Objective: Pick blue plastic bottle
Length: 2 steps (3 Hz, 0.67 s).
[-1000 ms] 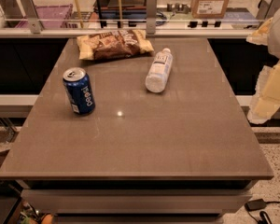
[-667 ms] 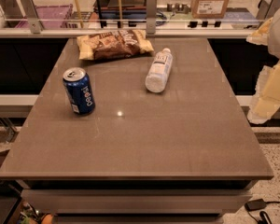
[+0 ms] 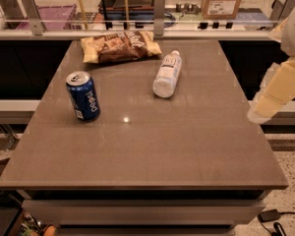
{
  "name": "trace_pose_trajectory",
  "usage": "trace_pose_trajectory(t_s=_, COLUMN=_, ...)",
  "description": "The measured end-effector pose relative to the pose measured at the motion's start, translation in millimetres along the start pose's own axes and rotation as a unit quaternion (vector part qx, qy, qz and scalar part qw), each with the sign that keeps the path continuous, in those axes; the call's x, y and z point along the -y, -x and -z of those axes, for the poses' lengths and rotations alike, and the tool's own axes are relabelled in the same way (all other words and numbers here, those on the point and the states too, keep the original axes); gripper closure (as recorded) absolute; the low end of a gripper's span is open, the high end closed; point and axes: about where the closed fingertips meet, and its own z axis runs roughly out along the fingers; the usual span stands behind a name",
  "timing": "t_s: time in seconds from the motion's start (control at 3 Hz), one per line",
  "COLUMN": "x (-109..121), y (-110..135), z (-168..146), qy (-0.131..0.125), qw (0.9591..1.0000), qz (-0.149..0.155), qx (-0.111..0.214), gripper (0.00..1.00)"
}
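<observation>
Camera view: brown table (image 3: 152, 146) fills most of frame. At 3 o'clock, off the table's right edge, hangs the pale gripper (image 3: 273, 95), well apart from all items; can't tell whether claw is apart or together. At 11 o'clock, by far edge, lies a chip bag (image 3: 120, 45). At 12 o'clock the blue plastic bottle (image 3: 167, 74) lies on its side, cap twd far edge, near bag. At 10 o'clock a Pepsi can (image 3: 83, 96) stands upright.

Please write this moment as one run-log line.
blue plastic bottle: lying on table, untouched | gripper: beyond table's right edge, away from bottle | Pepsi can: upright, left side
</observation>
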Motion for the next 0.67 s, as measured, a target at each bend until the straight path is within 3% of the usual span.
trace_pose_trajectory(t_s=0.33, x=6, y=6, z=4, qy=-0.023, qw=0.9972, qz=-0.068, qx=0.022, gripper=0.0)
trace_pose_trajectory(t_s=0.67, x=19, y=8, z=5, qy=-0.046, qw=0.9856, qz=-0.153, qx=0.056, gripper=0.0)
